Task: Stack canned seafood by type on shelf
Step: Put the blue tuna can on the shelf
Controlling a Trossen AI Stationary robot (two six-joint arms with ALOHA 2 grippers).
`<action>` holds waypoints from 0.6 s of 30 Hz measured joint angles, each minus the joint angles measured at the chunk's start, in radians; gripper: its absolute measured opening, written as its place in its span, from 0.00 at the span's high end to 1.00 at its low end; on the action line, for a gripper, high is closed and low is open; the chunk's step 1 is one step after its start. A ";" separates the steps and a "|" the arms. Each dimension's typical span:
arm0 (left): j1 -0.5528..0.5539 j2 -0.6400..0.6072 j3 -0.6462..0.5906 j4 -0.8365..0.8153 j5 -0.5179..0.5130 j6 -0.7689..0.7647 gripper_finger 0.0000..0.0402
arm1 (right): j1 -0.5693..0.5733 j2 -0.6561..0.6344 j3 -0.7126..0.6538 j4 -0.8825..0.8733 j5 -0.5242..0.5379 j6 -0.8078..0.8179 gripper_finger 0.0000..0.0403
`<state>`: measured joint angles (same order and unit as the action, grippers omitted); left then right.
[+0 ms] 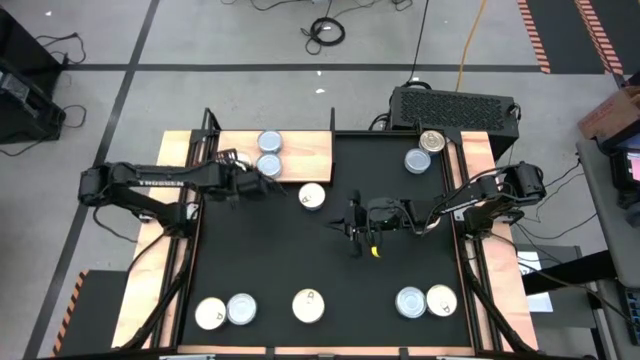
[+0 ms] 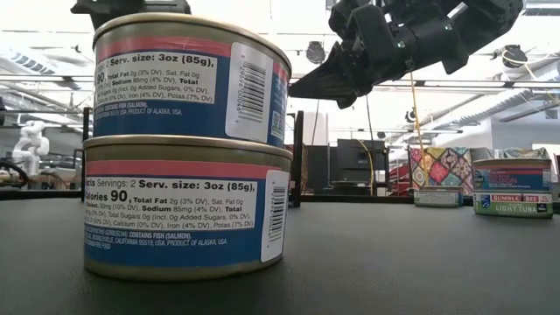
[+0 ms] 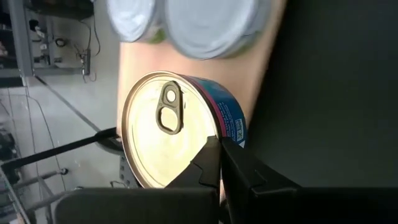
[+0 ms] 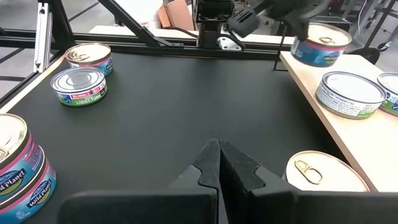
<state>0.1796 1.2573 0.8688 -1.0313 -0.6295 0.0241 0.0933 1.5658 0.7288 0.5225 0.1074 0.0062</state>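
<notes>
My left gripper (image 3: 219,146) is shut over the near end of the light wooden shelf (image 1: 300,150). Its tips stand at the rim of a gold-topped, blue-and-pink can with a pull tab (image 3: 171,134), which also shows in the right wrist view (image 4: 320,43). The arm hides this can in the high view. Two silvery cans (image 1: 269,153) rest on the shelf beyond it. My right gripper (image 1: 350,222) is shut and empty above the middle of the black mat (image 1: 260,250), near a cream-topped can (image 1: 312,197). My left gripper's shut fingertips (image 3: 211,155) overlap the near rim (image 3: 214,134) of the gold-topped can in the left wrist view. I cannot tell whether they touch it. The can seems to rest on the shelf with its top up.
A stack of two salmon cans (image 2: 184,149) stands at the mat's near edge. Two cans (image 1: 226,311) sit near left, two (image 1: 425,301) near right and two (image 1: 424,150) far right. Black frame rails (image 1: 190,250) run along both sides of the mat.
</notes>
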 joint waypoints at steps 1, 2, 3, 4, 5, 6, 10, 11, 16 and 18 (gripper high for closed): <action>0.018 -0.008 0.000 0.003 0.001 0.014 0.98 | 0.000 0.000 0.000 -0.001 0.000 -0.002 1.00; 0.035 -0.014 0.000 0.004 0.001 0.025 0.98 | 0.000 0.000 0.000 -0.001 0.000 -0.004 1.00; 0.053 -0.019 0.000 0.004 0.003 0.040 0.98 | 0.000 0.000 0.000 -0.001 0.000 -0.007 1.00; 0.069 -0.020 0.000 0.007 0.008 0.055 0.98 | 0.000 0.000 0.000 -0.001 0.000 -0.013 1.00; 0.087 -0.020 0.000 0.012 0.017 0.074 0.98 | 0.000 0.000 0.000 -0.001 0.000 -0.019 1.00; 0.105 -0.019 0.000 0.021 0.025 0.095 0.98 | 0.000 0.000 0.000 -0.001 0.000 -0.020 1.00; 0.174 -0.019 0.000 0.073 0.050 0.176 0.98 | -0.002 0.000 0.000 -0.001 0.000 -0.022 1.00; 0.192 -0.019 0.000 0.090 0.062 0.195 0.98 | -0.002 0.000 0.000 0.000 0.000 -0.022 1.00; 0.286 -0.019 0.000 0.155 0.128 0.271 0.98 | -0.002 0.000 0.000 0.000 0.000 -0.022 1.00; 0.320 -0.019 0.000 0.178 0.147 0.294 0.98 | -0.002 0.000 0.000 0.000 0.000 -0.022 1.00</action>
<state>0.4998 1.2385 0.8688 -0.8534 -0.4821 0.3179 0.0914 1.5658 0.7288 0.5220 0.1074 -0.0158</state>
